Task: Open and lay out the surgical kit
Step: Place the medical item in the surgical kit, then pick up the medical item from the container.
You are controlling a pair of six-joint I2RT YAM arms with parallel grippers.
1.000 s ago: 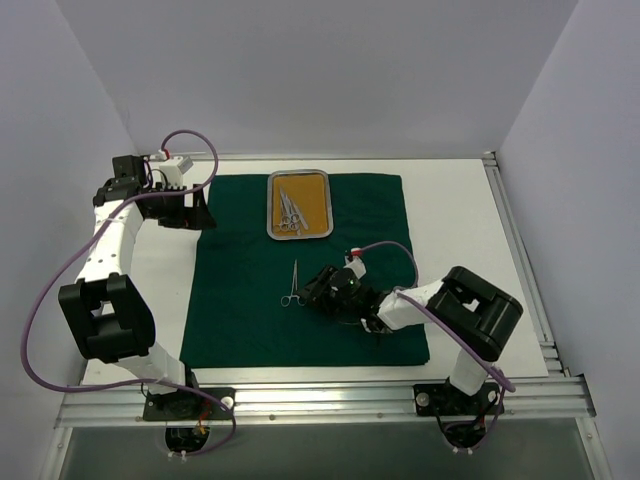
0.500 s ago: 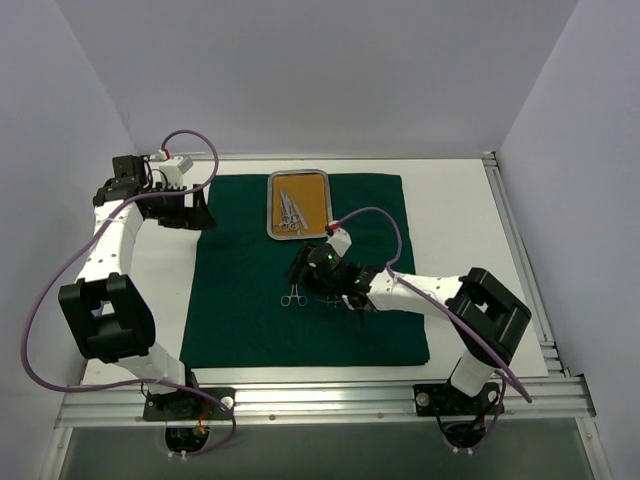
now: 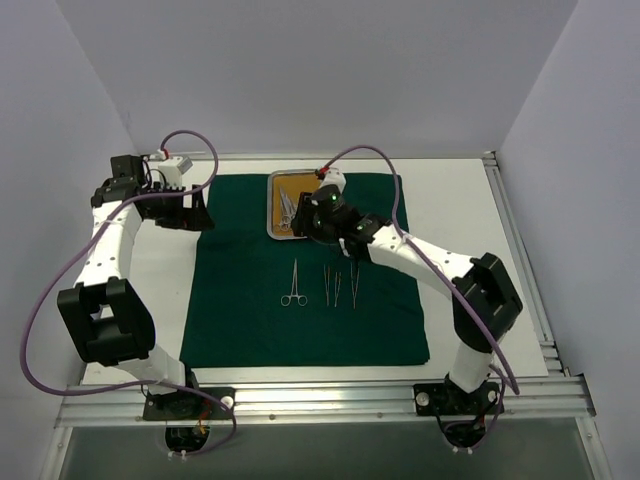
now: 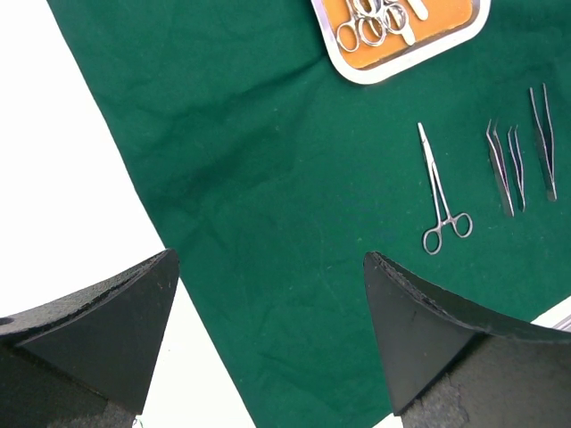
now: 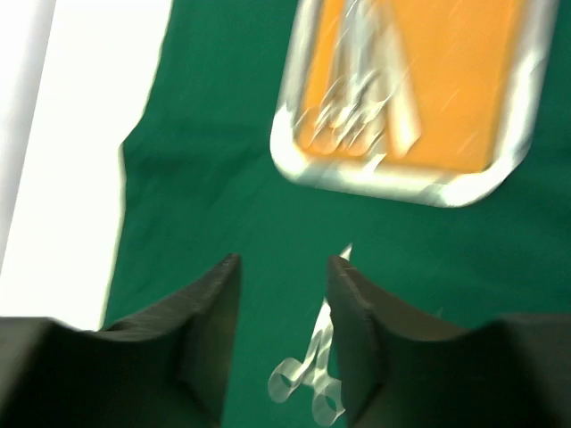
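Left tool (image 4: 268, 267) was spread wide and empty, hovering over the far left edge of the green cloth (image 3: 240, 310) on the desk (image 3: 450, 200). Right tool (image 5: 281, 276) had its fingers parted, gripping nothing, above the near rim of the tray (image 3: 271, 205) at the cloth's far edge. The forceps (image 3: 293, 283) lay mid-cloth, long axis running near to far, rings toward the arm bases, tip toward the tray. The tweezers (image 3: 354, 283) lay parallel, just to its right
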